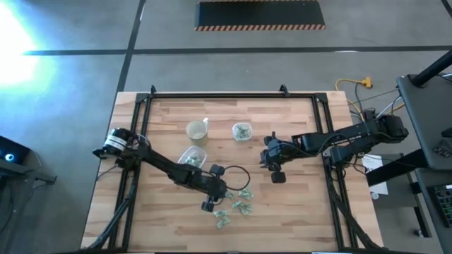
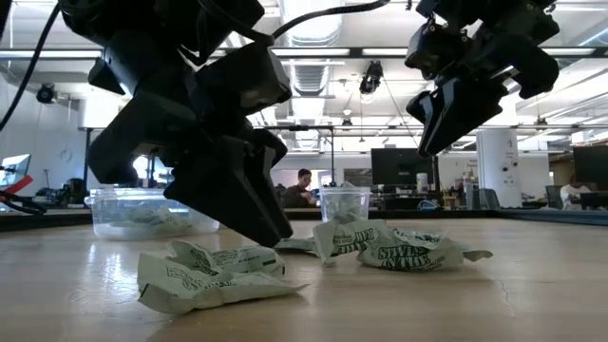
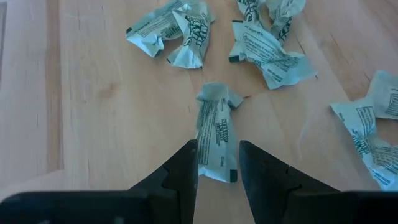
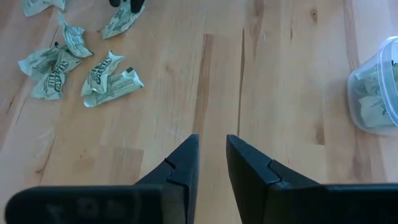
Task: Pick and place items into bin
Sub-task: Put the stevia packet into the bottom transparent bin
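Nearest the low camera: one crumpled pale-green wrapper point(image 2: 211, 275) on the wooden table point(image 1: 296, 212), with my left gripper point(image 2: 249, 204) beyond it. Left gripper point(image 3: 217, 165): fingers part open around one long wrapper point(image 3: 216, 134) at its end, the piece lying flat on the table between the tips. Loose wrappers around it in my left wrist view: three clumps, two beyond it, one at the right edge point(image 3: 373, 130); exact count within the clumps I cannot tell. Loose pile point(image 1: 236, 206) in the high view: about five pieces, near the table's front edge. Containers: one clear bin point(image 1: 192, 157) holding wrappers, one small clear cup point(image 1: 242, 131) holding wrappers, one pale yellowish cup point(image 1: 197, 130). Right gripper point(image 1: 274, 164): above bare table, well apart from the pile, fingers point(image 4: 180, 168) a narrow gap apart, holding nothing.
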Tool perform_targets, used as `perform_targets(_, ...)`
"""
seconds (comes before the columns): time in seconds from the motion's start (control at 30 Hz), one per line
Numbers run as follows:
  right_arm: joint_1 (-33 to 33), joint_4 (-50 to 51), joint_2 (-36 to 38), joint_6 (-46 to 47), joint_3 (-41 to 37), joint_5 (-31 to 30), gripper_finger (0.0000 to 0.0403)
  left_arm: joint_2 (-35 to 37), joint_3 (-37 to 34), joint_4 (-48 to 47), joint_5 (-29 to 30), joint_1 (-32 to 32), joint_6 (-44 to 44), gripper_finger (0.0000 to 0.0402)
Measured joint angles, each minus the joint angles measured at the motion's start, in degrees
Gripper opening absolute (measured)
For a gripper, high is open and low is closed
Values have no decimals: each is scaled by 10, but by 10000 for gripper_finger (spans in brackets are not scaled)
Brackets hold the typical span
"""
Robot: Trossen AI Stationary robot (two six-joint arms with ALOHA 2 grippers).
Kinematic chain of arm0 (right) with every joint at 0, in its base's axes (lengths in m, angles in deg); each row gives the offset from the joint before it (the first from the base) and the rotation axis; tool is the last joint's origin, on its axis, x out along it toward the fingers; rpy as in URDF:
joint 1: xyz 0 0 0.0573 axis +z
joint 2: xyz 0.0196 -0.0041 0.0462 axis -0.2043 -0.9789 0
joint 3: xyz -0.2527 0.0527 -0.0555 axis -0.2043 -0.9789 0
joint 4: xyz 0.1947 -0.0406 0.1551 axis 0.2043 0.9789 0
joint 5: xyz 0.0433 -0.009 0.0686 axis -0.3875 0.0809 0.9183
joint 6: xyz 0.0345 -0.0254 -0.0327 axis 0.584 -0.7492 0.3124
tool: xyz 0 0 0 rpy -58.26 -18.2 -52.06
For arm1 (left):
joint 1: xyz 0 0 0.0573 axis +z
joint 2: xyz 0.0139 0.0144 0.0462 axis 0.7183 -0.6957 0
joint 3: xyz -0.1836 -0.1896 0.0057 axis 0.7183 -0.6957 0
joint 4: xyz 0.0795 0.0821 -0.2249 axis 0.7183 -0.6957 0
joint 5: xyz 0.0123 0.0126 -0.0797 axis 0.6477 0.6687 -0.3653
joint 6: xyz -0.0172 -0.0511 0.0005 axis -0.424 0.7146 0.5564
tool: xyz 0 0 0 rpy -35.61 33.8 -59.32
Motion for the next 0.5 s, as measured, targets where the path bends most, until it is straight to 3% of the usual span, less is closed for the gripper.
perform_targets(0.17, 0, 0, 0, 0, 0, 0, 66, 0, 0, -16, 0, 2, 0, 79)
perform_targets(0.4, 0, -1, 0, 0, 0, 0, 63, 0, 1, -30, 0, 5, -20, 11)
perform_targets(0.5, 0, -1, 0, 0, 0, 0, 63, 0, 4, -32, 3, 5, -33, 6)
